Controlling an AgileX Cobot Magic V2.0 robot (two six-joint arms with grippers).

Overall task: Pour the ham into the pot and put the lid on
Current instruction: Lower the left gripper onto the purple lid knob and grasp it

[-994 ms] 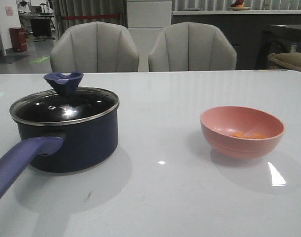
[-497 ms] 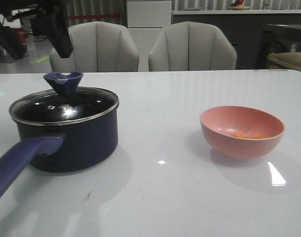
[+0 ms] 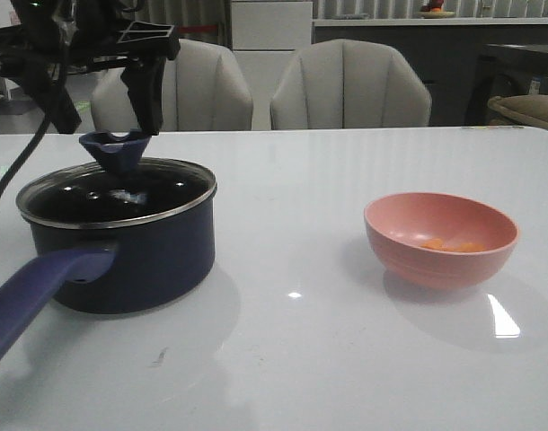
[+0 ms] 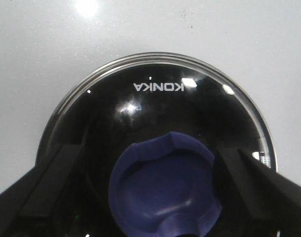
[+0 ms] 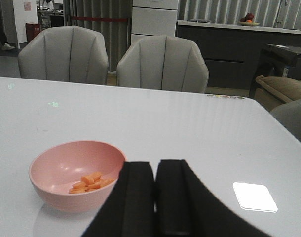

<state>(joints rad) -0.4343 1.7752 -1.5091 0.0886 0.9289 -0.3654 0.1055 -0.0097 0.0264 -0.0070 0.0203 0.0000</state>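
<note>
The dark navy pot [image 3: 153, 260] stands at the left of the table, its purple-blue handle [image 3: 31, 294] pointing toward the front. The glass lid [image 3: 112, 193] sits on it, with its blue knob [image 3: 117, 148] upright. My left gripper [image 3: 108, 112] is open just above the knob, one finger on each side and neither touching. In the left wrist view the knob [image 4: 165, 185] lies between the spread fingers [image 4: 52, 182] over the lid [image 4: 155, 103]. The ham [image 3: 449, 243] lies in the pink bowl [image 3: 440, 238] at the right. My right gripper [image 5: 154, 197] is shut and empty, beside the bowl [image 5: 61, 165] and ham [image 5: 91, 181].
Two grey chairs [image 3: 256, 90] stand behind the table's far edge. The white table [image 3: 292, 359] stretches between pot and bowl. A black cable [image 3: 9, 189] hangs from the left arm beside the pot. The right gripper does not show in the front view.
My left arm has come into view from the upper left and moved right and down, until its open fingers straddle the lid's knob. Pot, lid and bowl have not moved.
</note>
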